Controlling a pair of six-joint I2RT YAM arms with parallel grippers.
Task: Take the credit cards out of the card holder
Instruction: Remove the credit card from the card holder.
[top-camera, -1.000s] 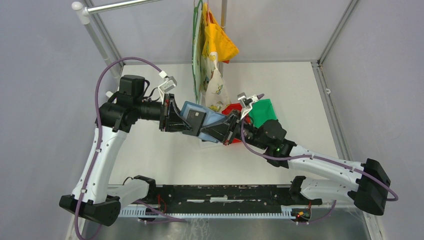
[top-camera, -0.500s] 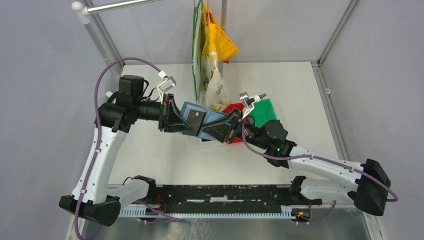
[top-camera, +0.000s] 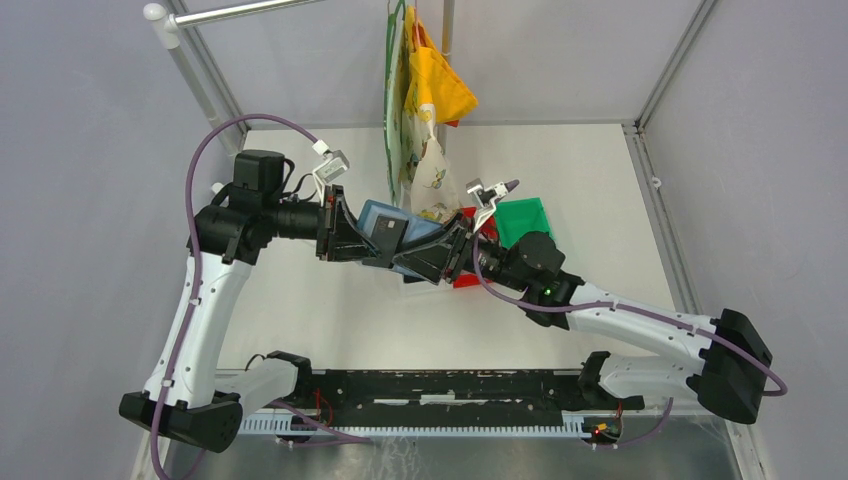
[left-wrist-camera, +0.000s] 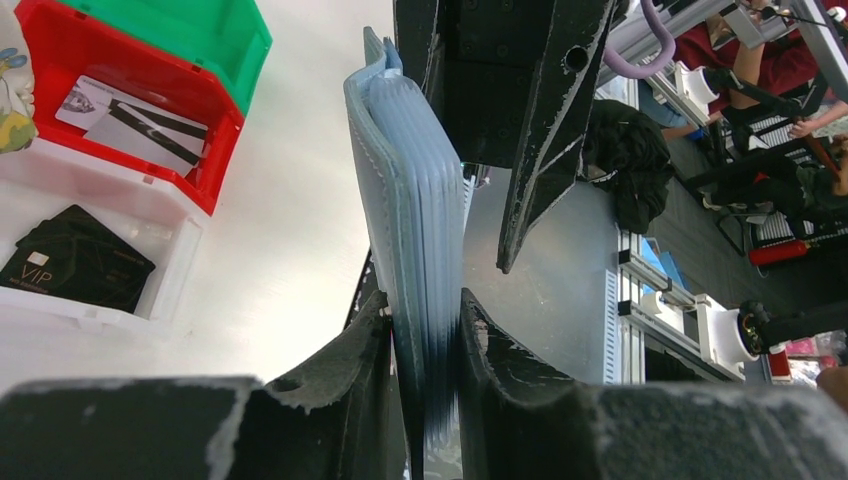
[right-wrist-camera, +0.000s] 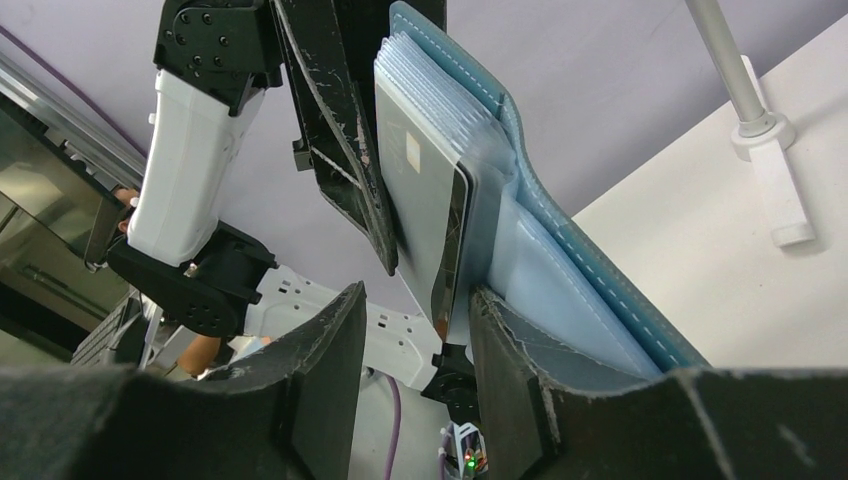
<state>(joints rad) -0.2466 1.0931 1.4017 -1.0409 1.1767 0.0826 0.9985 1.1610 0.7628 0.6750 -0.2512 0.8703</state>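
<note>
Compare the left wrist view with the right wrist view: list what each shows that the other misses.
Left wrist only: the red bin with pale cards, the white bin with black cards, the green bin. Right wrist only: a dark chip card protruding from the card holder, between the parted fingers of the right gripper. Both: that holder, clamped by the left gripper.

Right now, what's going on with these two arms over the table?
The left claw is clamped on the teal card holder, holding it up off the table. The right claw is open, straddling a dark card sticking out of the holder's sleeves, not gripping it. Black cards lie in the white bin, pale ones in the red bin.
</note>
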